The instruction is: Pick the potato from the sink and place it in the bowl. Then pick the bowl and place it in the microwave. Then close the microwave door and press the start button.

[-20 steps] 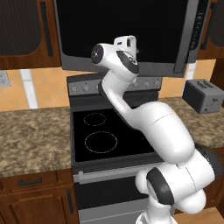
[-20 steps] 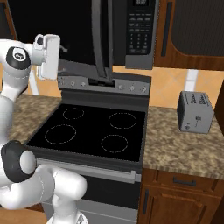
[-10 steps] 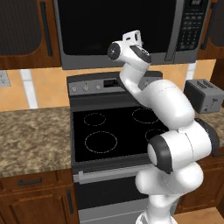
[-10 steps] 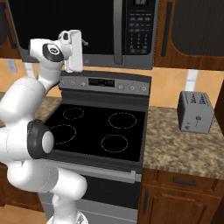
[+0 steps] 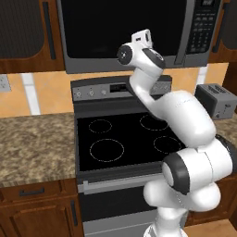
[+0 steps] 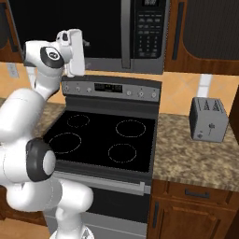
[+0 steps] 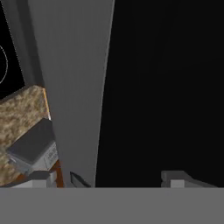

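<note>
The microwave [image 5: 125, 32] hangs above the stove, and its wide dark microwave door [image 6: 100, 28] lies flush with the front, beside the keypad strip [image 6: 151, 32]. My hand [image 5: 141, 44] is raised right in front of the door's lower part, pointing at it. In the hand view my gripper [image 7: 109, 178] is open with nothing between its fingertips, facing the door's grey frame [image 7: 74, 87] and dark glass [image 7: 166, 87] at very close range. The potato, the bowl and the sink are out of view.
A black four-burner stove [image 5: 125, 139] with a grey control panel sits below the microwave. A grey slot toaster [image 6: 209, 119] stands on the granite counter [image 6: 196, 158] to the right. More counter [image 5: 32, 143] lies to the left, with wooden cabinets above and below.
The microwave door has swung from standing open to shut. My hand followed it, moving right and up toward the microwave's front. The gripper stayed open.
</note>
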